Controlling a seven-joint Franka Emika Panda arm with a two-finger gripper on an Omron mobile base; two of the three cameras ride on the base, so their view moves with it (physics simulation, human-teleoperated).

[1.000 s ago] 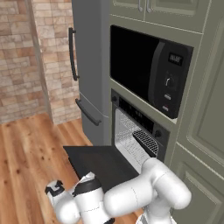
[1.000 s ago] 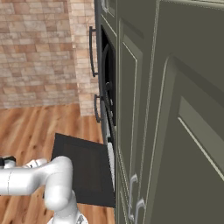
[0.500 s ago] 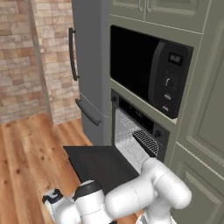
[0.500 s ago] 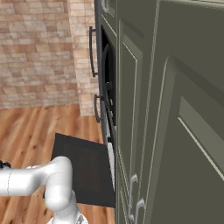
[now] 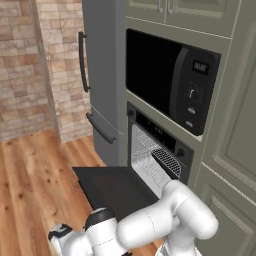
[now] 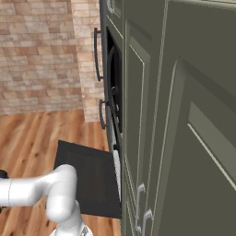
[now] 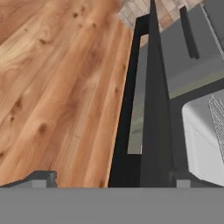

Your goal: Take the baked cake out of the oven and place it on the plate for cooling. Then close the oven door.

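The black oven [image 5: 155, 150] stands below the microwave, its pale interior [image 7: 202, 140] and wire rack [image 7: 217, 114] showing. The oven door [image 5: 112, 187] hangs dropped open and flat, also visible as the oven door [image 6: 85, 177]. In the hand view I look along the oven door [image 7: 154, 100] edge-on, with its black bar handle [image 7: 130, 96] beside it. My gripper [image 7: 111, 178] is open, low near the floor, and the door's edge and handle stand between its wide-apart fingertips [image 7: 42, 176]. The plate is out of view, and no cake shows inside the oven.
A black microwave [image 5: 170, 80] sits above the oven. The grey fridge [image 5: 102, 70] with its long handle [image 5: 81, 62] stands to the left. A brick wall [image 5: 30, 65] and wood floor [image 5: 35, 185] lie beyond. Green-grey cabinet doors [image 6: 184, 138] rise at the right.
My hand has sunk a little lower toward the floor at the door's front edge, sliding past the left edge of the right base view. The oven door has not moved.
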